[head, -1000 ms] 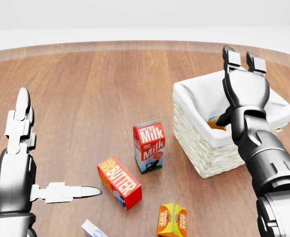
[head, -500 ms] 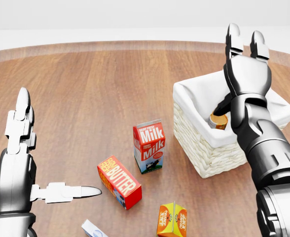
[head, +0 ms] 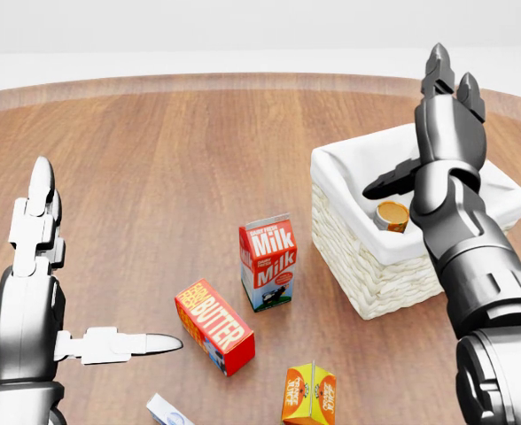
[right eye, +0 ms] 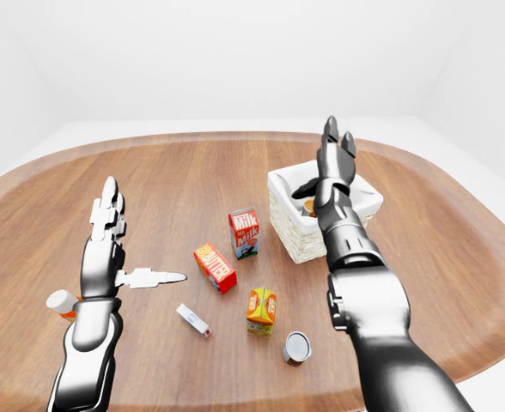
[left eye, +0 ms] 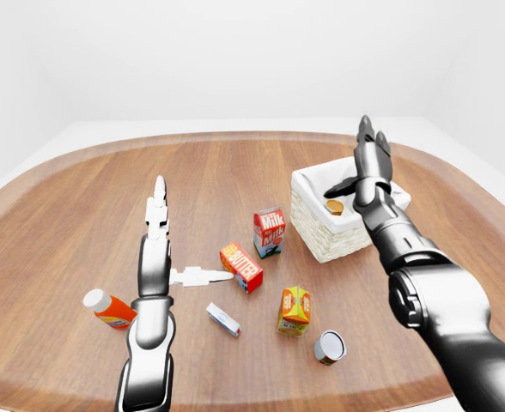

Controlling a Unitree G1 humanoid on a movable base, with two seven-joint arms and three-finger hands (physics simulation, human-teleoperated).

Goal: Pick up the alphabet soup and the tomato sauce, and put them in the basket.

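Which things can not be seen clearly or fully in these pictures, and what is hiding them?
- Can in the basket: only its top shows; the basket wall and right hand cover its label, so which can it is cannot be told.
- Loose can: label too small in the left-eye view.
- Small white box: cut by the head view's bottom edge.
- Bottle: partly behind the left hand's arm.

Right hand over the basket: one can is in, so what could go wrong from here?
The right hand is open above the basket; pulling back, its forearm could catch the rim and shift it. The other can stands upright near the table edge and may tip when touched. The juice carton stands close beside it and could be knocked over.
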